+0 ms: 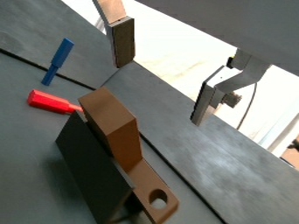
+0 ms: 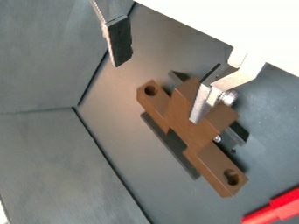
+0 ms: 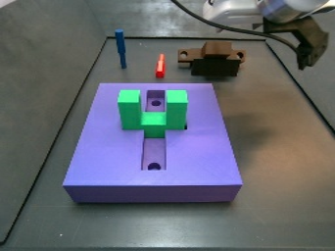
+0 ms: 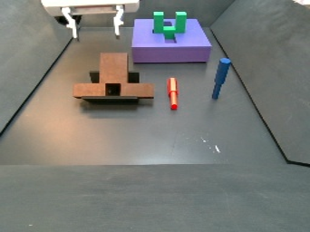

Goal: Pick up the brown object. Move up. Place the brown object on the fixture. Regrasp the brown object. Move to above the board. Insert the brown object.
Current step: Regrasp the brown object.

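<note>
- While the hand (image 4: 96, 20) hovers spread and empty above, the brown object (image 4: 112, 78) lies across the fixture (image 4: 111, 97).
- Purple board (image 3: 197, 147) carries a green U-shaped block (image 3: 152, 108).
- Dark table (image 4: 194, 136) holds a red bar (image 4: 173, 92) and a blue bar (image 4: 222, 78).

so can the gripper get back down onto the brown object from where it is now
Probably yes. The gripper hangs open and empty above the floor, off to one side of the brown object, which lies across the fixture with its top bare. The red bar and blue bar lie well aside.
</note>
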You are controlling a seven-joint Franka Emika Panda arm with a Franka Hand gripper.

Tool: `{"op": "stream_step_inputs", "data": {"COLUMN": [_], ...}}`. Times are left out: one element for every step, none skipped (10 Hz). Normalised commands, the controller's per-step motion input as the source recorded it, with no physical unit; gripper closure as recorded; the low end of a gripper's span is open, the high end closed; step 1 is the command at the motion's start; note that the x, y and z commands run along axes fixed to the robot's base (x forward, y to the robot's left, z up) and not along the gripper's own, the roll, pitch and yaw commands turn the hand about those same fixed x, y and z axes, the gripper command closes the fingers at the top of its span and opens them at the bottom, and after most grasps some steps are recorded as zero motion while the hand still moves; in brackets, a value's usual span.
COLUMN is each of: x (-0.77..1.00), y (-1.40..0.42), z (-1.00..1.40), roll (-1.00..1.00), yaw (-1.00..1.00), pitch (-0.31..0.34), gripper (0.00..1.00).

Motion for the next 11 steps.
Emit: {"op": "stream_step_inputs", "data": {"x": [-0.39,-0.39,-0.38,-0.23,0.0,0.33,0.08,-0.23,-0.34,0.0,0.0], "y": [0.23,0.22,0.15,0.03,0.0,-0.01,0.0,0.01,0.01,0.0,0.02], "z": [0.0,-0.04,-0.12,-0.16,0.0,0.11,0.01,0.0,0.0,0.0,0.0], "roll": [-0.44,-0.49,-0.52,-0.68,-0.78,-0.67,-0.01,0.08,0.01,0.0,0.0], "yaw": [0.07,0.04,0.0,-0.02,-0.2,-0.29,-0.27,-0.2,-0.11,0.0,0.0], "pitch": [0.0,0.0,0.0,-0.123,-0.46,-0.577,-0.44,-0.151,-0.037,-0.074,0.0], "gripper": [0.0,0.0,0.0,0.0,0.0,0.0,0.0,0.0,0.0,0.0,0.0]}}
